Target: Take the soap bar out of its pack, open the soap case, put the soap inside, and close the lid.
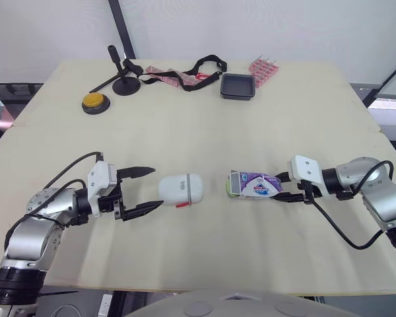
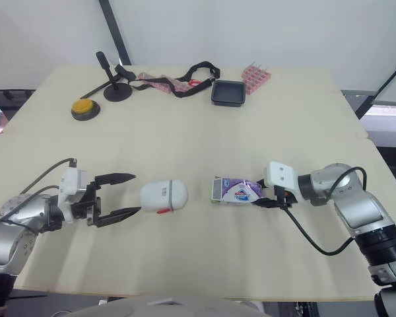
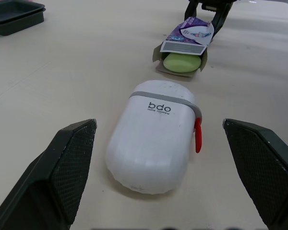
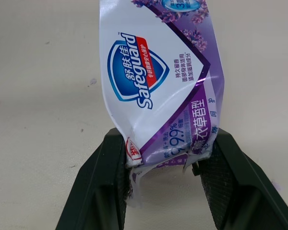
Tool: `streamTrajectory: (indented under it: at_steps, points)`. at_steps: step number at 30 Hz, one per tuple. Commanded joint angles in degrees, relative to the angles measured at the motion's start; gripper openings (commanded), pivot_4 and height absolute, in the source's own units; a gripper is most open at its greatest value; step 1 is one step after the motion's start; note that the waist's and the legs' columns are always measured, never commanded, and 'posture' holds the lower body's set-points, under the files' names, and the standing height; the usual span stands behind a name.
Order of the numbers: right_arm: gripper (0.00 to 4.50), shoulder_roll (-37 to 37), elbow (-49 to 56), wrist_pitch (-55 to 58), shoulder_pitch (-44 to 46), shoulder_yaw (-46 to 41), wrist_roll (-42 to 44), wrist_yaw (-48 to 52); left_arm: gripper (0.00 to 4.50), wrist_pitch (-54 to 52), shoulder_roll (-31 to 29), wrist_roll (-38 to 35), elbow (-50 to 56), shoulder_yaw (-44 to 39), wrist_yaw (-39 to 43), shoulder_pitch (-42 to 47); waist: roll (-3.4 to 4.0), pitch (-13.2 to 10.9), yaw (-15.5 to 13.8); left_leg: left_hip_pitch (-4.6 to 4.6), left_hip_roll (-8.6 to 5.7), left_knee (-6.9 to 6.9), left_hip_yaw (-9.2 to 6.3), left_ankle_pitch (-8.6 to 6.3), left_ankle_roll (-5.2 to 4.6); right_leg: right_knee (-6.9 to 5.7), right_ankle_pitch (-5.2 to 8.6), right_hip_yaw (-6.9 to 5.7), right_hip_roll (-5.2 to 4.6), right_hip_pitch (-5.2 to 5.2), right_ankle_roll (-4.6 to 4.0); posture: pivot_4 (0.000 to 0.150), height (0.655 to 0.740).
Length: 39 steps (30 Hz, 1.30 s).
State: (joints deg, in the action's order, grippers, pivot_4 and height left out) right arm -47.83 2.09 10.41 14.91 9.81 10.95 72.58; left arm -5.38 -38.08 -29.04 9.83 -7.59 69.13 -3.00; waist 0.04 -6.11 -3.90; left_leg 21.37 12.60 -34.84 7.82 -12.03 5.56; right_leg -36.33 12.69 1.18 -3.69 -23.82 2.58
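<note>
Soap pack (image 1: 254, 184) lies pinched at one end in right claw (image 1: 284, 188).

Test lab setup, I'd say: my bench is a bare pale table (image 1: 198, 152) against a blank white wall (image 1: 284, 26), with yellow push button (image 1: 94, 102), mini tripod stand (image 1: 125, 84), black tray (image 1: 238, 86).

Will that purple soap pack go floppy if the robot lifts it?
Probably a bit: the soap pack crumples where the right pincer squeezes it, so it looks thin. Its other end is open with green soap showing, so the bar might slide out if tilted.
</note>
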Motion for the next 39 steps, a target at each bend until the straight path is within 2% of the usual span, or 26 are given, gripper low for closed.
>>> streamTrajectory:
  at_steps: [1, 8, 17, 24, 29, 39]
  points:
    - [2.05, -1.13, 0.72, 0.28, -0.47, -1.22, 0.23, 0.05, 4.5, 0.58, -0.05, 0.04, 0.26, 0.13, -0.18, 0.29, 0.0, 0.0, 0.0, 0.0, 0.0, 0.0, 0.0, 0.0, 0.0, 0.0, 0.0, 0.0, 0.0, 0.0, 0.0, 0.15, 0.74]
    - [2.05, -4.16, 3.29, 1.04, 0.77, -1.82, -0.53, 0.8, 4.5, 0.68, 0.07, 0.32, 0.08, 0.2, -0.5, 0.32, 0.0, 0.0, -0.17, -0.01, -0.01, -0.02, 0.0, 0.0, 0.0, 0.0, 0.0, 0.0, -0.01, 0.0, 0.0, 0.15, 0.74]
    - [2.05, -10.63, 10.16, 7.95, 5.84, -1.55, -1.73, 1.37, 4.5, 0.86, 0.01, 0.64, -0.42, 0.49, -0.83, 0.42, 0.01, -0.01, -0.07, 0.0, 0.0, -0.02, 0.03, 0.0, 0.0, -0.02, 0.0, 0.06, 0.01, -0.07, 0.0, 0.15, 0.74]
    - [2.05, -16.7, 14.54, 12.79, 11.51, 2.34, -7.32, 4.09, 4.5, 1.19, 0.01, 0.73, -0.72, 0.94, -0.49, 0.91, 0.01, -0.01, -0.22, -0.01, 0.0, -0.03, 0.04, 0.0, 0.0, -0.03, 0.0, 0.06, 0.01, -0.08, 0.01, 0.15, 0.74]
    - [2.05, -18.19, 15.31, 14.04, 14.67, 4.27, -9.96, 5.68, 4.5, 1.86, -0.14, 0.98, -0.87, 1.46, -0.06, 1.02, 0.01, -0.01, -0.19, -0.01, 0.0, -0.03, 0.06, 0.0, 0.0, -0.05, 0.0, 0.08, 0.02, -0.11, 0.01, 0.15, 0.74]
    - [2.05, -21.18, 14.3, 11.26, 13.02, 3.17, -11.72, 7.3, 4.5, 1.69, 0.03, 1.24, -1.14, 1.62, -0.14, 1.08, 0.01, -0.01, -0.29, -0.01, 0.01, -0.03, 0.08, 0.0, 0.0, -0.05, 0.0, 0.11, 0.02, -0.12, 0.01, 0.15, 0.74]
